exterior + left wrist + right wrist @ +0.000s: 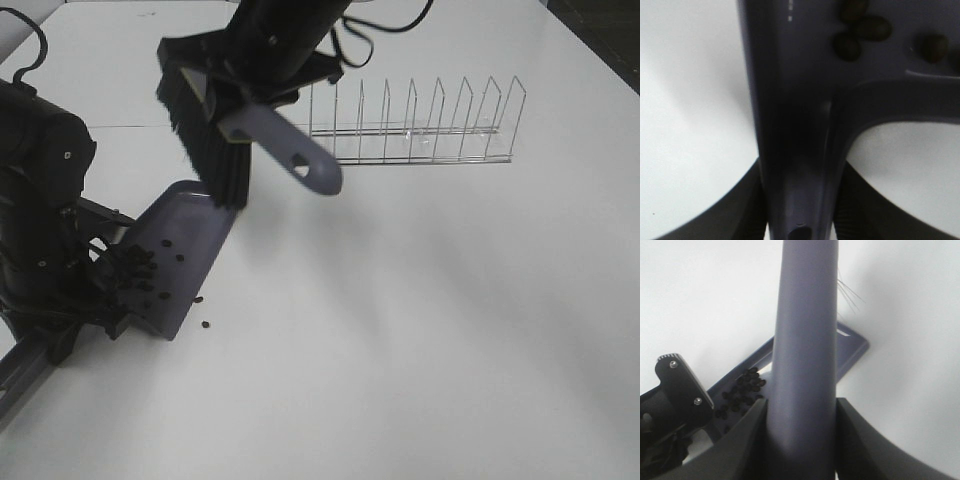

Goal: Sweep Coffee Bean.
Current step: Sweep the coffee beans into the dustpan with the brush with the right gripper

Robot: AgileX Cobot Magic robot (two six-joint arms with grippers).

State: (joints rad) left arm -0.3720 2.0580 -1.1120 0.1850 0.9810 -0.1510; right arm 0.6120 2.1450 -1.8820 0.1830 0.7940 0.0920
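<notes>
Fig. 1. You are looking down on a white table [450, 330] with both arms working at its left part. Your left gripper [799, 215] is clenching the handle of the purple dustpan [195, 225], with its fingers [740, 215] pressing on either side of that handle. The coffee beans [135, 270] are lying mostly in a heap at the rear of the pan, close to the left gripper. A few are sitting singly farther forward in the pan, and two are lying on the table just beside its side edge. Your right gripper [802, 437] is grasping the purple handle of the brush [215, 150]. The black bristles are pointing down over the pan's far end, and you cannot tell whether they are touching it. A wire rack [415, 125] is standing behind, well apart.
</notes>
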